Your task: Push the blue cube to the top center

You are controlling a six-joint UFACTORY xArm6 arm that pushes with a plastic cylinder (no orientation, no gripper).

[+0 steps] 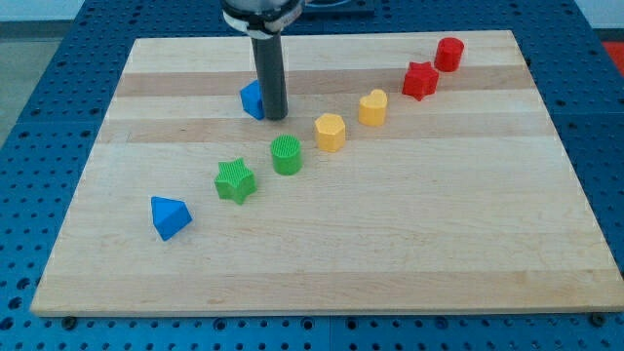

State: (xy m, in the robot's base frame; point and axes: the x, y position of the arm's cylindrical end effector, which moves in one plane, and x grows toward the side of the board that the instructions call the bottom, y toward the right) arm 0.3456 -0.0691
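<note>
The blue cube sits on the wooden board in the upper middle-left part, partly hidden behind my rod. My tip rests on the board touching the cube's right side, at its lower right edge. The rod rises straight up to the view's top.
A diagonal row of blocks runs from lower left to upper right: a blue triangular block, a green star, a green cylinder, a yellow hexagon, a yellow heart, a red star, a red cylinder.
</note>
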